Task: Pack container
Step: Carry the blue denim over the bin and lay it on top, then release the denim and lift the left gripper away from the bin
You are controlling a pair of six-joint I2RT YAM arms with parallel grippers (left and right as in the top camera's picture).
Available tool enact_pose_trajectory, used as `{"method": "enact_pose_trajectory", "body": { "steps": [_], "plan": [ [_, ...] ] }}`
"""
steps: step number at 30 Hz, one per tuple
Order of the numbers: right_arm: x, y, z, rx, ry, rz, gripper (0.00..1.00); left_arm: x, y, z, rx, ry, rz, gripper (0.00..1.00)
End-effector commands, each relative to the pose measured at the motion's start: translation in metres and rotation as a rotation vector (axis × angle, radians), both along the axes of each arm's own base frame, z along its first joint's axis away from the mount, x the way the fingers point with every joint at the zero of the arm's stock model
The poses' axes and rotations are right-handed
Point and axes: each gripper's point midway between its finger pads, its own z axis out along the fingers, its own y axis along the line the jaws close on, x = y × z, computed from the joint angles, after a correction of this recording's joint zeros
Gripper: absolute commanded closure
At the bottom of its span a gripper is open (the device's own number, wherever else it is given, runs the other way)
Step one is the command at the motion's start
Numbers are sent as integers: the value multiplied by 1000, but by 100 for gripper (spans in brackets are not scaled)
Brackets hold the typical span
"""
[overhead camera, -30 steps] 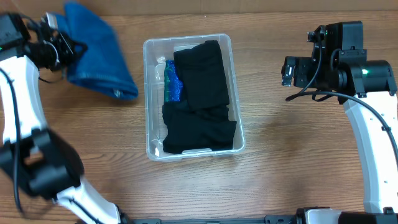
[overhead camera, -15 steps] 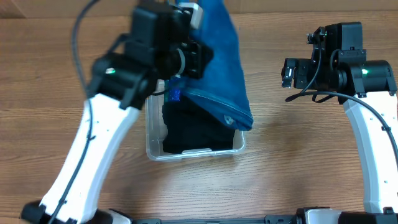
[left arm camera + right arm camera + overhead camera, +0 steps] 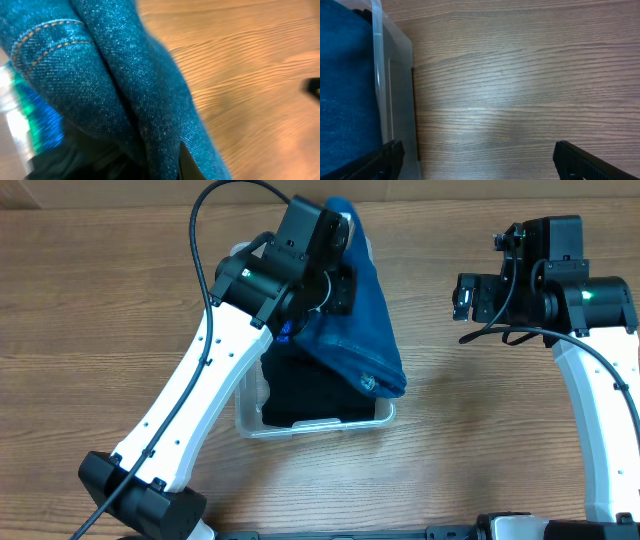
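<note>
The clear container (image 3: 243, 423) sits mid-table with black cloth (image 3: 310, 395) folded inside and a green-blue item (image 3: 35, 120) along its left wall. My left gripper (image 3: 338, 235) is above the container's far end, shut on a blue denim cloth (image 3: 365, 320) that hangs down over the container's right side. In the left wrist view the denim (image 3: 100, 75) fills the left part of the frame and one dark fingertip (image 3: 186, 165) shows against the table. My right gripper (image 3: 480, 165) is open and empty over bare table, right of the container's wall (image 3: 380, 75).
Wood-grain table (image 3: 480, 440) spreads around the container. The right arm (image 3: 560, 280) stands at the right side, apart from the container. The left arm's white link (image 3: 190, 410) crosses over the container's left rim.
My left arm has swung from the far left of the table to above the container, carrying the denim cloth with it. The right arm has not moved.
</note>
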Motion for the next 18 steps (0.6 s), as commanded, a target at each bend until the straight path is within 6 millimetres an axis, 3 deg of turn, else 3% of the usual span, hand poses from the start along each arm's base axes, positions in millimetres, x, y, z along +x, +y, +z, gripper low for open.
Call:
{"method": "enact_pose_trajectory", "body": {
  "steps": [1, 2, 4, 6, 8, 10, 11, 13, 16, 18],
  "plan": [
    [0, 0, 2, 2, -8, -2, 0, -3, 66, -19, 294, 24, 166, 0],
    [0, 0, 2, 2, -8, -2, 0, -5, 88, -22, 366, 39, 210, 0],
    [0, 0, 2, 2, -8, -2, 0, -3, 101, -22, 383, 48, 240, 0],
    [0, 0, 2, 2, -8, -2, 0, 3, 106, -16, 352, 34, 261, 0],
    [0, 0, 2, 2, -8, -2, 0, 13, 98, 3, 284, -20, 249, 0],
    [0, 0, 2, 2, -8, -2, 0, 20, 80, 29, 237, -105, 151, 16],
    [0, 0, 2, 2, -9, -2, 0, 21, 75, 33, 232, -126, 147, 33],
    [0, 0, 3, 3, -10, -2, 0, 25, 69, 30, 229, -132, 138, 96],
    [1, 0, 3, 3, -12, -2, 0, 38, 56, 1, 294, -113, 47, 96],
    [0, 0, 3, 3, -11, -2, 0, 49, 39, -41, 319, -42, -14, 96]
  ]
}}
